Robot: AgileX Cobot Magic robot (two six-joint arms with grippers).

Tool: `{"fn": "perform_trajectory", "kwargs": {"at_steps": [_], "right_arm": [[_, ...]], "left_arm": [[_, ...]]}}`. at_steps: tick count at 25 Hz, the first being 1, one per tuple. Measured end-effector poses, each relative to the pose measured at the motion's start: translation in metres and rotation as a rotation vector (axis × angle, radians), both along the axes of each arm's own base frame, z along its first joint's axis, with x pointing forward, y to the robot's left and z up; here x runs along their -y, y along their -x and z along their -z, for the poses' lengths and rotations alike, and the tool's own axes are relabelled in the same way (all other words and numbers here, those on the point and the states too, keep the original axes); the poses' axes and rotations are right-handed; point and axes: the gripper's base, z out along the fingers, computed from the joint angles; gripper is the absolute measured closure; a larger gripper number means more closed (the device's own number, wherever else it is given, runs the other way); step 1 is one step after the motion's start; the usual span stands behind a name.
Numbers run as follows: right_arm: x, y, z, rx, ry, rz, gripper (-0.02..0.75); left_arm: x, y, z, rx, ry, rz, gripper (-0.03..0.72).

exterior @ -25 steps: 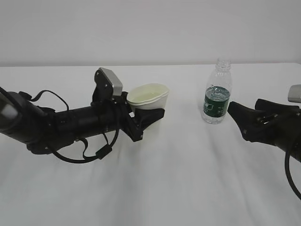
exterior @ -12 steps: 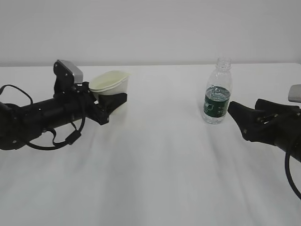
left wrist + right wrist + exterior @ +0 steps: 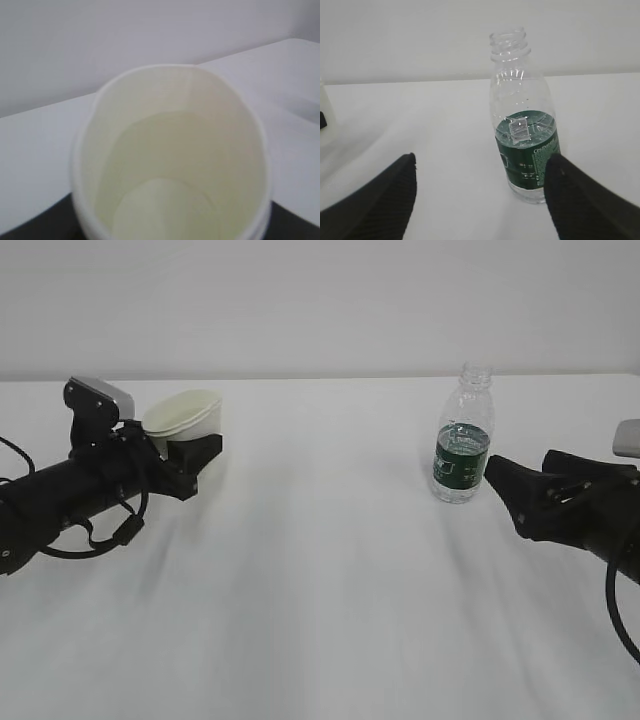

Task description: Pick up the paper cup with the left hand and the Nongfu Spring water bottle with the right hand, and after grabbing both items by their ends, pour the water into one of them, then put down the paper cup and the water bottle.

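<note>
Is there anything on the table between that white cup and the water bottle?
No. In the exterior view only bare white table lies between the paper cup and the water bottle.

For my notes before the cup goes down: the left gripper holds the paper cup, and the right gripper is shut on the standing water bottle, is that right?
Not quite. The right gripper is open, its jaws apart and the standing water bottle beyond them, ungripped, as the right wrist view shows. The left gripper does hold the paper cup.

I saw small white print on the bottle's point(image 3: 525, 142) green label point(image 3: 527, 160), too blurred to read; nothing else carried text.
</note>
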Motion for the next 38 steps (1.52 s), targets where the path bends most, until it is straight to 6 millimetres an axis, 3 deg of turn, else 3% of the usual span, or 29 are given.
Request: {"fn": "perform_trajectory", "kwargs": {"at_steps": [10,27,38], "right_arm": [[0.0,0.0,0.0,0.0,0.0,0.002,0.143],[0.0,0.0,0.0,-0.006,-0.013,0.004,0.143],[0.0,0.0,0.0,-0.006,-0.014,0.004,0.144]], "left_arm": [[-0.021,0.011,0.013,-0.04,-0.037,-0.227,0.288],[-0.028,0.001,0.009,-0.02,-0.012,-0.315,0.288],[-0.026,-0.01,0.034,-0.052,-0.022,-0.319,0.288]]}}
